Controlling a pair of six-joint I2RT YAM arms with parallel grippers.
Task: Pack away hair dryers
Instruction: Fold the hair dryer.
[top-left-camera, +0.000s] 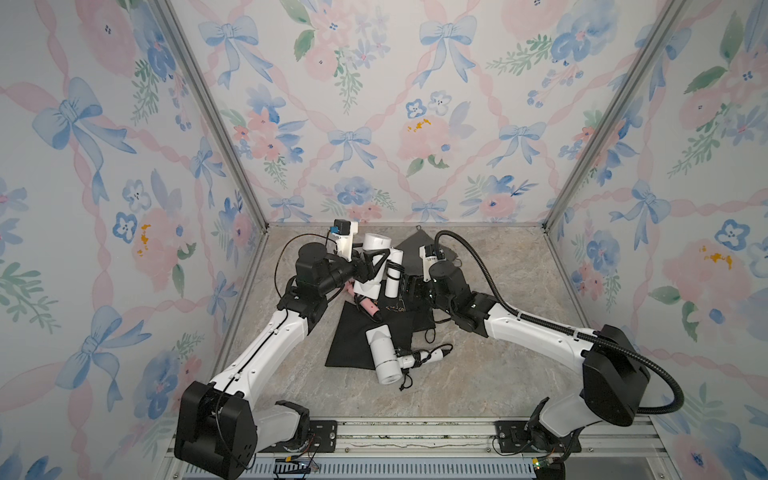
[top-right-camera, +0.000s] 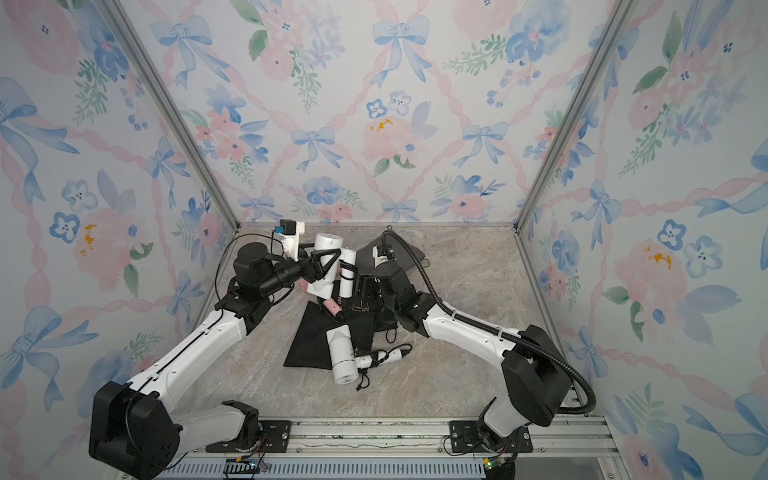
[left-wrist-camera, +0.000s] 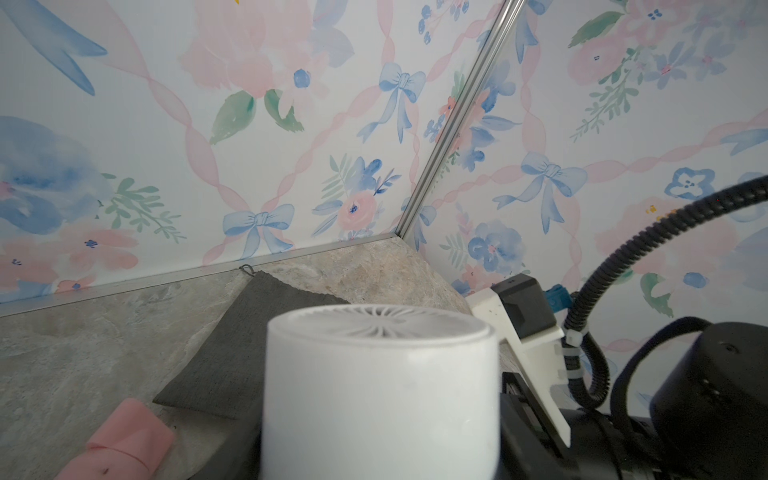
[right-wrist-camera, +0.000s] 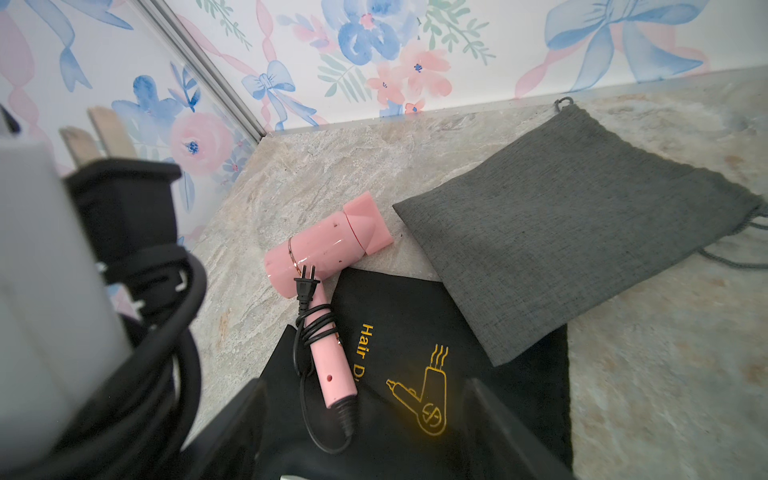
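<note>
Between papered walls (top-left-camera: 415, 104) of bows and flowers, the left pincer (top-left-camera: 374, 264) grips a white plastic hair dryer (top-left-camera: 376, 243), barrel up, above the marbled stone-look counter (top-left-camera: 498, 365). The right pincer (top-left-camera: 409, 286) hovers just beside its handle. A small pink hair dryer (top-left-camera: 369, 306) and a second white hair dryer (top-left-camera: 384, 357) lie partly on a flat black cloth pouch (top-left-camera: 351, 345); a grey fabric pouch (top-left-camera: 411, 247) lies farther back on the counter.
</note>
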